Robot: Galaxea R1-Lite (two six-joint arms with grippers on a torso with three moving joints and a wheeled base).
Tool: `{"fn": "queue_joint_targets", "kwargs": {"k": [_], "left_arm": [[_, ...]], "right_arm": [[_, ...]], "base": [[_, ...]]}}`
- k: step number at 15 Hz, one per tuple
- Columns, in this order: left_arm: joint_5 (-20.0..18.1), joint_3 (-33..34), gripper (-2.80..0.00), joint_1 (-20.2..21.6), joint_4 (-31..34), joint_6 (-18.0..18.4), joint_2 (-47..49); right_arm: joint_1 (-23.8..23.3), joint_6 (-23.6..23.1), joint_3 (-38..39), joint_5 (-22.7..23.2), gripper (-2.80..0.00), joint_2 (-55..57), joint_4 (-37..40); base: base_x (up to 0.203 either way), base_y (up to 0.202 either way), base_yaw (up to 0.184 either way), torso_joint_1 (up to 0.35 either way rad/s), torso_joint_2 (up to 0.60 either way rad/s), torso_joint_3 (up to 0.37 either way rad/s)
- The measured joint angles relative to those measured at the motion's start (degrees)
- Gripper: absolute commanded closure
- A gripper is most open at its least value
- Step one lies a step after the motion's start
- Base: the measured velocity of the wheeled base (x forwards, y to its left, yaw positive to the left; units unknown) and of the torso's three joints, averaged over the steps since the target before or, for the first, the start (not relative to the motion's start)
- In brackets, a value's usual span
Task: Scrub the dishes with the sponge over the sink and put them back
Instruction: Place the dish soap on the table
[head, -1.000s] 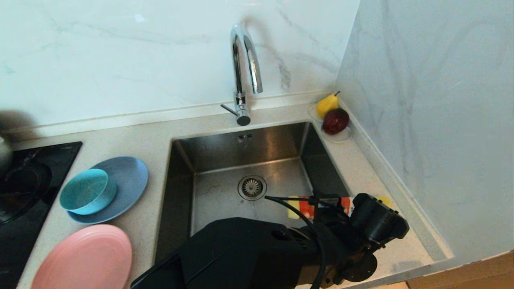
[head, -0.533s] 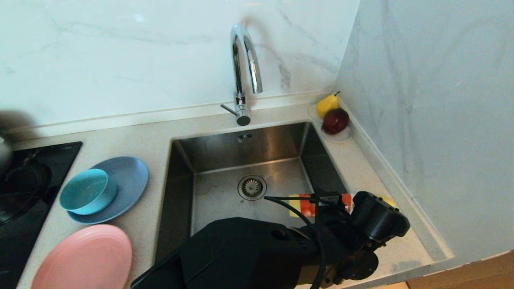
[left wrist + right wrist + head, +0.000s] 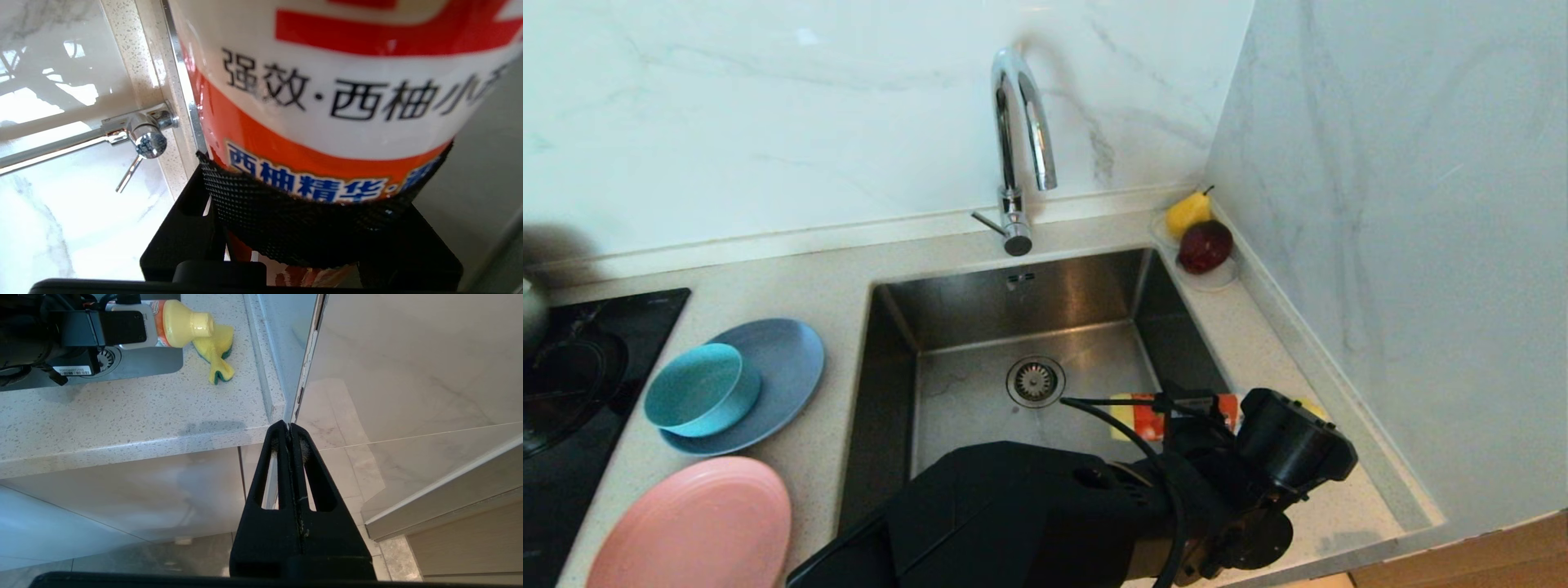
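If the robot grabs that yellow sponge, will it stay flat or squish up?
Probably squish: the sponge already lies bent and curled on the counter, so it looks soft. Likely light too, being thin foam. Its green side may feel rougher.

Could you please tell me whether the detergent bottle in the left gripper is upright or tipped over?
Tipped. The orange-and-white detergent bottle lies about level in the left gripper, its yellow cap pointing sideways above the yellow-green sponge.

The walls [image 3: 768, 122] are white marble with thin grey lines, and they meet in the far right corner of the bench [image 3: 825, 286]. The bench is pale stone with tiny speckles. A shiny curved tap [image 3: 1017, 147] stands at its back edge. A black stovetop [image 3: 572, 367] sits at its left edge. Under the bench are glossy pale cupboard doors [image 3: 122, 490]. The floor [image 3: 347, 457] has big light tiles.
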Motion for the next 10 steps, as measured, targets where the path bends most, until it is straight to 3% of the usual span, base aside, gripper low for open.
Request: {"fn": "queue_joint_targets", "kwargs": {"k": [10], "left_arm": [[0.6,0.1,0.0,-0.1,-0.5,1.1,0.3]], "right_arm": [[0.0,0.0,0.0,0.0,0.0,0.0,0.0]], "base": [[0.0,0.0,0.0,0.0,0.0,0.0]]}}
